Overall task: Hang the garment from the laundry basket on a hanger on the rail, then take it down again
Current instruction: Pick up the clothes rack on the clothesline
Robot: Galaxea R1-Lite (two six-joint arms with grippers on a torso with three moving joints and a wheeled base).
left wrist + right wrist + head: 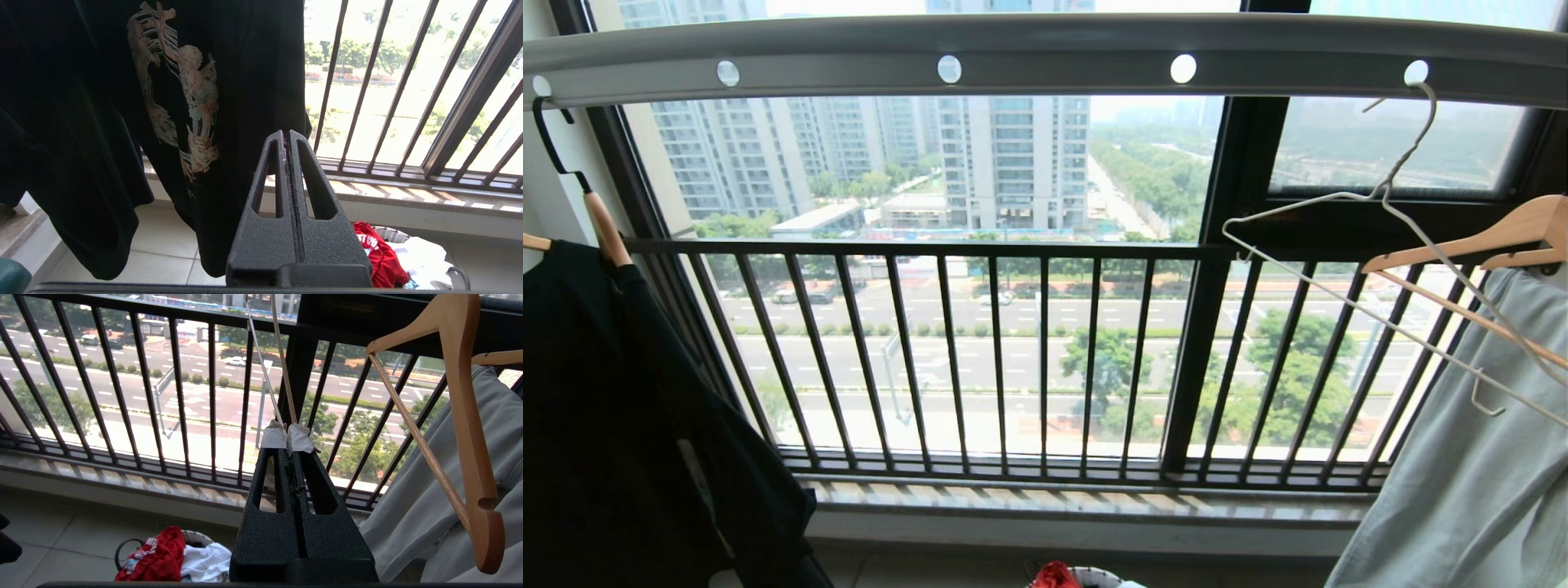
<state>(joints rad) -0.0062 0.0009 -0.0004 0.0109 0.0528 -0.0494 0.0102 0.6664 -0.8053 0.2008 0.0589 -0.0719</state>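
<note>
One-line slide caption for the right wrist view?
Shut right gripper beside thin off-white wire hanger; red T-shirt waits in basket.

A black printed T-shirt (621, 425) hangs on a wooden hanger (605, 233) at nine o'clock of the head view, and a pale grey-green garment (1470, 457) hangs at four o'clock, with another wooden hanger (1494, 237) at three o'clock above it. At the centre stands the black barred window railing (980, 359), with tower blocks (1013, 155) at twelve o'clock. A white cloth (206, 561) lies at seven o'clock of the right wrist view.

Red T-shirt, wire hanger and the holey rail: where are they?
red T-shirt (157, 555): right wrist view, crumpled cloth over the basket's edge.
wire hanger (1405, 216): head view, its sloping shoulder wire.
rail (1045, 57): head view, flat grey face between holes.
</note>
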